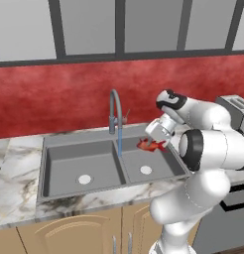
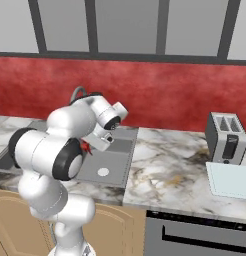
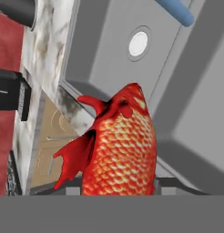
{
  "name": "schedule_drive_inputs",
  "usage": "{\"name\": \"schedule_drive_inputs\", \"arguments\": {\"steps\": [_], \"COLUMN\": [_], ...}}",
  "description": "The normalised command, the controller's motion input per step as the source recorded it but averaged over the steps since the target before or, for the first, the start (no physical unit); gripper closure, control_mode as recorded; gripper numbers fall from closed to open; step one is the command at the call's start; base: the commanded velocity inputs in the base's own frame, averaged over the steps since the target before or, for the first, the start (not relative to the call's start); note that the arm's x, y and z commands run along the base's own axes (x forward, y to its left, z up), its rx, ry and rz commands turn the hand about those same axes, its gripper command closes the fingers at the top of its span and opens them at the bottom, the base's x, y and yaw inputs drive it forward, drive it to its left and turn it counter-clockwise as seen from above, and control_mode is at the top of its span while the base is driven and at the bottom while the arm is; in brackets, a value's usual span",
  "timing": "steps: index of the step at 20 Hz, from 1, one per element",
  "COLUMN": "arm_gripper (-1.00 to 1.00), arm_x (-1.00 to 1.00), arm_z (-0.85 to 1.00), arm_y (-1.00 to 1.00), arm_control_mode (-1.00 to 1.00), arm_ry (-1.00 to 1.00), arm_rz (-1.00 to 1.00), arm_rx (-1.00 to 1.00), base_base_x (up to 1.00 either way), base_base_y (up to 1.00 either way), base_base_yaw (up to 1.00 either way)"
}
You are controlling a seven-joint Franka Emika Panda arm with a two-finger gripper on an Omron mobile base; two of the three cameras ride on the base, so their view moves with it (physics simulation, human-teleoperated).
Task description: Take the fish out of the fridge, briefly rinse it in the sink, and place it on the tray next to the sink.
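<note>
My gripper (image 1: 154, 141) is shut on the red-orange fish (image 1: 150, 145) and holds it above the right basin of the dark grey sink (image 1: 79, 142). A blue stream of water (image 1: 119, 141) falls from the arched faucet (image 1: 114, 106) just left of the fish, apart from it. In the hand view the scaly fish (image 3: 123, 150) reaches toward the basin's round drain (image 3: 138, 43), and it hides only part of the gripper (image 3: 119, 187). In the right base view the arm covers most of the fish (image 2: 85, 146). The pale tray (image 2: 230, 181) lies on the counter right of the sink (image 2: 120, 150). The fridge is out of view.
A grey toaster (image 2: 226, 137) stands at the back of the marble counter (image 2: 165, 165), behind the tray. A red backsplash and windows run behind the sink. Wooden cabinet doors (image 1: 69, 233) lie below the counter, with a dark oven front (image 2: 195, 232) at the right.
</note>
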Motion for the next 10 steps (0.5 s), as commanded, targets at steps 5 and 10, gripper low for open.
{"name": "schedule_drive_inputs", "arguments": {"steps": [5,10], "arm_gripper": [1.0,1.0], "arm_x": [0.04,0.33], "arm_z": [0.0,0.0], "arm_y": [0.12,0.18], "arm_control_mode": [-1.0,-1.0], "arm_ry": [-0.06,-0.01], "arm_rz": [0.01,0.01], "arm_rx": [0.14,0.1], "base_base_x": [0.0,0.0], "base_base_y": [0.0,0.0], "base_base_yaw": [0.0,0.0]}}
